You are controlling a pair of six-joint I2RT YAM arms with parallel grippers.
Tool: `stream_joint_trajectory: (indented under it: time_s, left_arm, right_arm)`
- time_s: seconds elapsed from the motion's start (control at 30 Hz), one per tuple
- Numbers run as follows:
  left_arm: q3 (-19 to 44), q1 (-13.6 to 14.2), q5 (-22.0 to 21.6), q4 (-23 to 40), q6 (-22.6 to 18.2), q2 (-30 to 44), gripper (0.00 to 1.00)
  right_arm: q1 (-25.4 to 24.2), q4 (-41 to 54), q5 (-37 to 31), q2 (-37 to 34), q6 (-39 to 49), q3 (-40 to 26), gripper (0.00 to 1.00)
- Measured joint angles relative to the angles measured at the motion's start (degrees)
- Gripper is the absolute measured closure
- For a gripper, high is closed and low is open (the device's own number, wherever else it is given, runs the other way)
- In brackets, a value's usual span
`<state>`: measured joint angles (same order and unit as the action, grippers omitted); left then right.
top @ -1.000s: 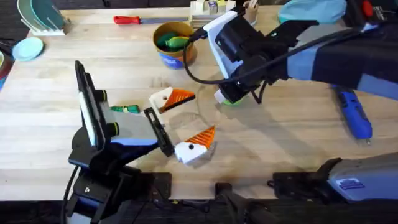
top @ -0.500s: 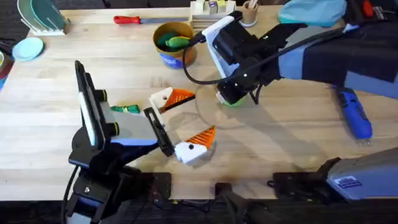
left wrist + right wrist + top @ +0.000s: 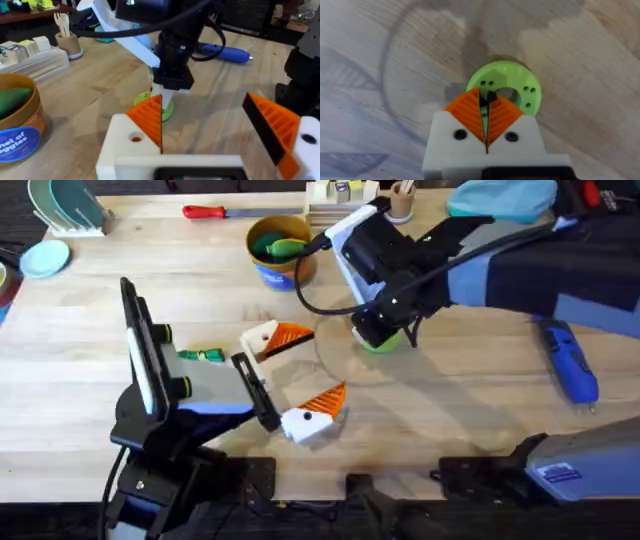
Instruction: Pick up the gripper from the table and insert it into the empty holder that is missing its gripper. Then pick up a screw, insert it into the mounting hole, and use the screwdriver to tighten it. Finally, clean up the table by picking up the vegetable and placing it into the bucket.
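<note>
Just ribbed orange jaws over round green disc (image 3: 512,90)

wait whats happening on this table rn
The right arm's gripper is down over a lime-green round disc with holes, its orange ribbed pads pressed together on something small and dark. The left arm's gripper rests open nearby, idle. A chunky blue electric screwdriver lies untouched.

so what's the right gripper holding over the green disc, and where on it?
The right gripper is shut on a small dark object, likely a screw, pinched at the fingertips above the lime-green disc. Which part it grips cannot be told.
</note>
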<state>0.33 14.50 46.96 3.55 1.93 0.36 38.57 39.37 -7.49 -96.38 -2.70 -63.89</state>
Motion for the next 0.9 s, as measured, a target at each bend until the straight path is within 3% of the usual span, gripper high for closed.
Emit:
stream_joint_trajectory:
  time_s: [0.5,0.73,0.9]
  left_arm:
    - [0.0,0.0,0.0,0.0,0.0,0.0,0.008]
    - [0.0,0.0,0.0,0.0,0.0,0.0,0.008]
    - [0.0,0.0,0.0,0.0,0.0,0.0,0.008]
  right_arm:
    - [0.0,7.9,-5.2,0.1,0.0,-10.0,0.996]
    - [0.0,19.6,-4.6,0.1,0.0,-23.1,0.996]
    - [1.7,23.9,3.2,0.3,0.6,-33.5,0.996]
